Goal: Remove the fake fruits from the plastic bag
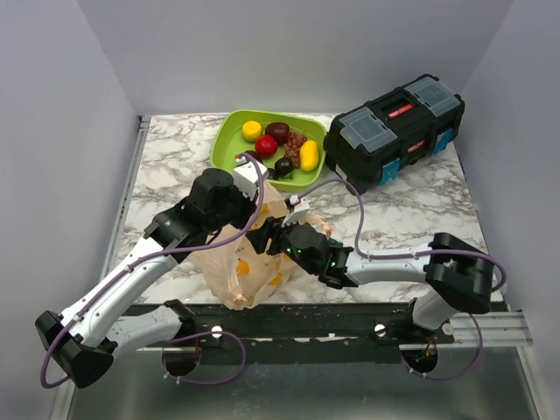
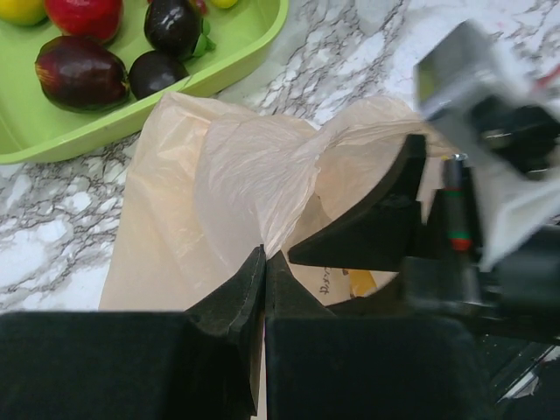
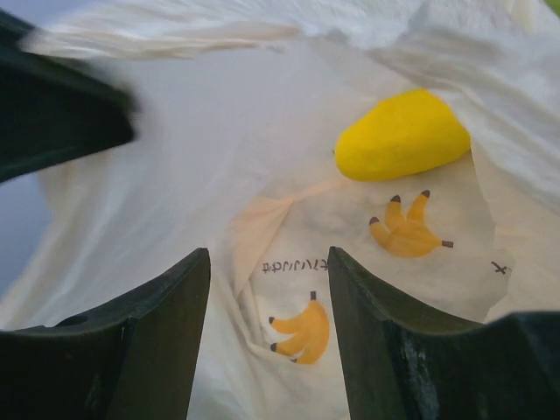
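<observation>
While the left fingers pinched the bag rim well above the surface, right fingers sat spread inside near a yellow fruit; other fruits lay in the tray.

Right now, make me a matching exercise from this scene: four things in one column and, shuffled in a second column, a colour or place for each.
Things:
1. tray
2. toolbox
3. bag
4. yellow fruit

Colour or place:
A. black, far right
B. lying inside the bag
C. lime green, far middle
D. translucent pale orange, printed with bananas

Pairs: 1-C, 2-A, 3-D, 4-B
</observation>
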Controlling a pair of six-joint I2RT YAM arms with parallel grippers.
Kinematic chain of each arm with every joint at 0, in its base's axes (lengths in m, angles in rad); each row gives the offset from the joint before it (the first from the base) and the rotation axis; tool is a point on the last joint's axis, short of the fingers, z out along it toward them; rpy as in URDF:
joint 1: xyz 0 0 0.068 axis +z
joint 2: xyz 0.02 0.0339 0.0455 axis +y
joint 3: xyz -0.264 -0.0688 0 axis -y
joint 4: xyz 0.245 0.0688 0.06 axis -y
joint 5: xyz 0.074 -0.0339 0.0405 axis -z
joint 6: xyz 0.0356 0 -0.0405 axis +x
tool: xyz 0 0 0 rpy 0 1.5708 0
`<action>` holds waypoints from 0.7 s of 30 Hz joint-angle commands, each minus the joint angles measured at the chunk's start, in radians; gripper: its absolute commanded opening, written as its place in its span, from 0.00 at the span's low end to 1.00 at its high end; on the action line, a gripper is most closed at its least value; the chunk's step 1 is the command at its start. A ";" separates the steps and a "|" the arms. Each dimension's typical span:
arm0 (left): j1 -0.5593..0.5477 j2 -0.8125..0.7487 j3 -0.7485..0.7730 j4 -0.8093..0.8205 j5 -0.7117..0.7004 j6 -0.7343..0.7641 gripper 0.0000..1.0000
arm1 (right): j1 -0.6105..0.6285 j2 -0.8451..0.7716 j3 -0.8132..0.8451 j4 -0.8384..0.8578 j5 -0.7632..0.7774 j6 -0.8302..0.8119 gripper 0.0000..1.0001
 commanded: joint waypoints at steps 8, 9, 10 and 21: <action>0.001 -0.105 -0.043 0.106 0.225 -0.007 0.00 | -0.009 0.243 0.094 0.035 0.274 0.239 0.58; 0.001 -0.111 -0.048 0.111 0.234 -0.005 0.00 | -0.016 0.254 0.100 0.029 0.280 0.280 0.59; -0.001 -0.118 -0.050 0.114 0.244 -0.004 0.00 | -0.032 0.263 0.102 0.026 0.270 0.315 0.59; -0.010 -0.080 -0.049 0.103 0.225 -0.003 0.00 | -0.098 0.373 0.157 0.079 0.098 0.381 0.84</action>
